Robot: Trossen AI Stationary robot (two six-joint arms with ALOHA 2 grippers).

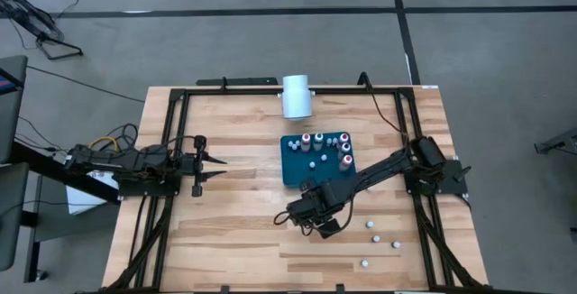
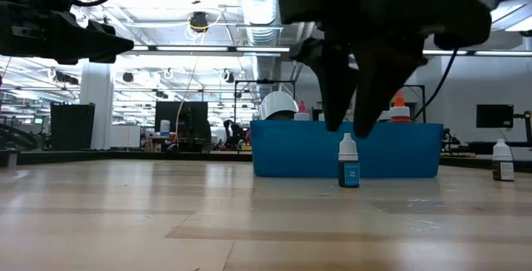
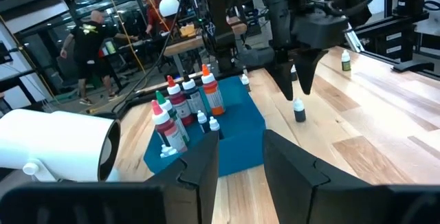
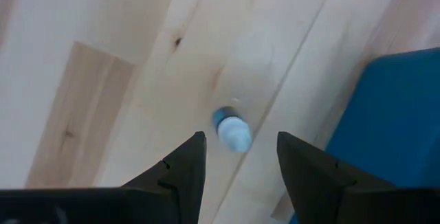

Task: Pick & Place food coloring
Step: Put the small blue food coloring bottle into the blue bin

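Observation:
A tiny blue-bodied food coloring bottle [image 2: 349, 165] with a white cap stands upright on the wood, just in front of the blue tray [image 2: 291, 150]. My right gripper [image 2: 349, 128] hangs open straight above it, fingertips pointing down just over the cap and apart from it. The right wrist view looks down on the bottle [image 4: 232, 131] between the fingers. In the high view the gripper hides it. Several more bottles stand in the tray [image 1: 290, 169]. My left gripper [image 1: 219, 168] waits open at the table's left, pointing toward the tray.
A large white cylinder [image 1: 296, 96] lies at the table's far edge behind the tray. Several loose bottles stand on the wood near the right near corner [image 1: 376, 238], one dark bottle [image 2: 501, 161] among them. People move in the room behind [image 3: 89, 42].

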